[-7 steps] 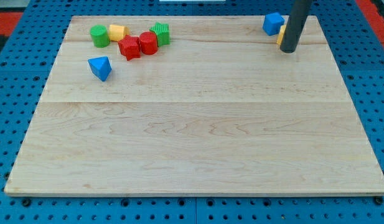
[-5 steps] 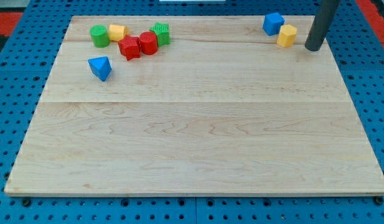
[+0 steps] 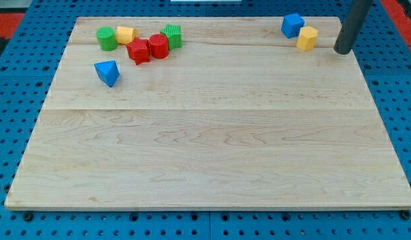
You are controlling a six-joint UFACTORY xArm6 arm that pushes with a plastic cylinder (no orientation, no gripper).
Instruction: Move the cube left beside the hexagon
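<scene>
A yellow hexagonal block [image 3: 307, 38] sits near the view's top right, touching or almost touching a blue cube [image 3: 292, 25] at its upper left. My tip [image 3: 342, 51] rests on the board just to the right of the yellow block, with a small gap between them. A small yellow block [image 3: 126, 34] lies in the cluster at the view's top left. The rod hides no block.
The top-left cluster also holds a green cylinder [image 3: 106, 39], a red star-like block [image 3: 138, 51], a red cylinder [image 3: 158, 46] and a green ridged block [image 3: 171, 36]. A blue triangular block [image 3: 107, 72] lies below it. The board's right edge [image 3: 365, 73] is close to my tip.
My tip has moved right, from in front of the yellow hexagonal block to a spot beside it on its right. No block has moved.
</scene>
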